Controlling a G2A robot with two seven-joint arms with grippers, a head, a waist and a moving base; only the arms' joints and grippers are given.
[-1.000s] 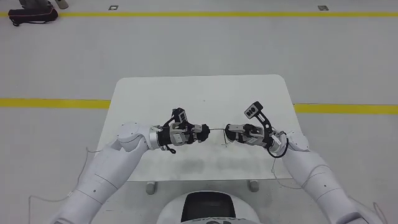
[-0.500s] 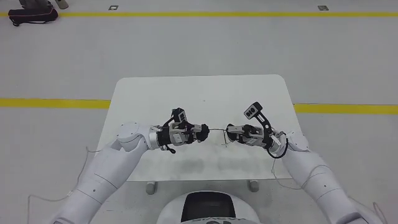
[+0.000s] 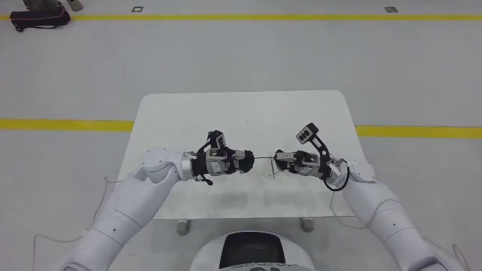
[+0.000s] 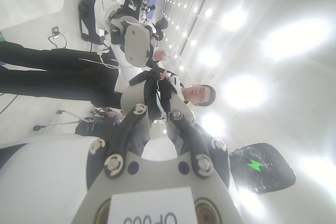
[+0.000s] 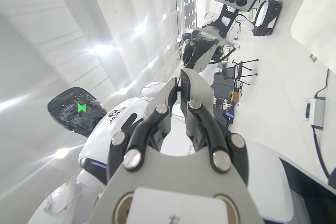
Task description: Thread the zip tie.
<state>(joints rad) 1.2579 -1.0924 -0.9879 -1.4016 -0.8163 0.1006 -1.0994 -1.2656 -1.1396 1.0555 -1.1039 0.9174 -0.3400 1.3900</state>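
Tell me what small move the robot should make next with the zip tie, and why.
Probably ease the right end effector slightly toward the left end effector: the zip tie runs straight across the short gap between them above the table, gripped by both, with no loop visible yet.

Three cameras: one overhead, one on each wrist, the wrist pair facing each other.

My top camera sits above my arms and looks down on the worktop (image 3: 241, 109), far enough off to take in all four edges and the floor beyond. Each wrist camera rides close behind its own gripper, rolled sideways. The left one looks past my left gripper (image 4: 157, 93) at my right gripper (image 4: 153, 72), and the right one looks back the other way. All three views share the spot over the worktop's near half where the two grippers face each other.
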